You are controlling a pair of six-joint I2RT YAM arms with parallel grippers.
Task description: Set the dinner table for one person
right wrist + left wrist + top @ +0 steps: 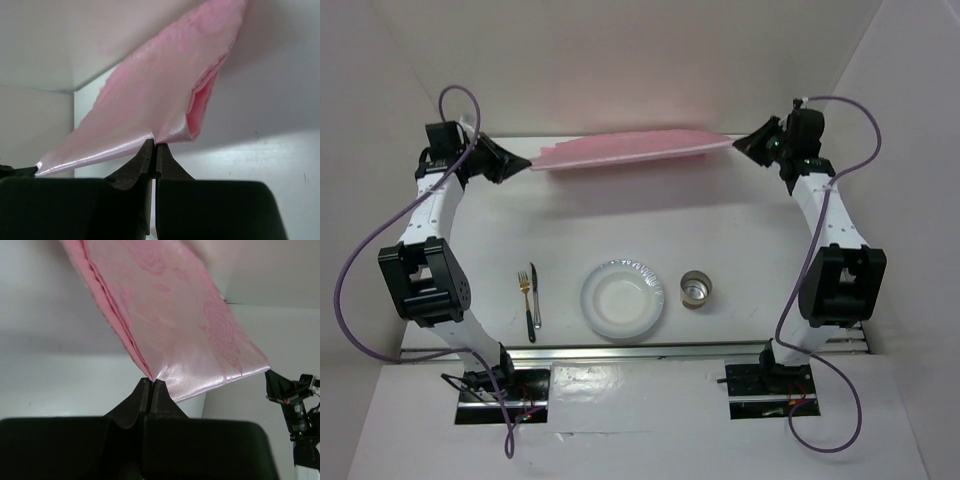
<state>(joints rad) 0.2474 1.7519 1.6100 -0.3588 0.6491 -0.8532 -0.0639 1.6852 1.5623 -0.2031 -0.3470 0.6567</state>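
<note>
Left gripper and right gripper each pinched an end of the pink mat above the dinner table (mat unlaid; plate, fork, tin waiting).

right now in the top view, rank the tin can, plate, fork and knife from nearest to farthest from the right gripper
Measured from the right gripper, which pinches the pink mat at the far right:
1. tin can, just right of the plate.
2. plate, centre, near edge.
3. fork and knife, side by side at the left; too close to call.
</note>
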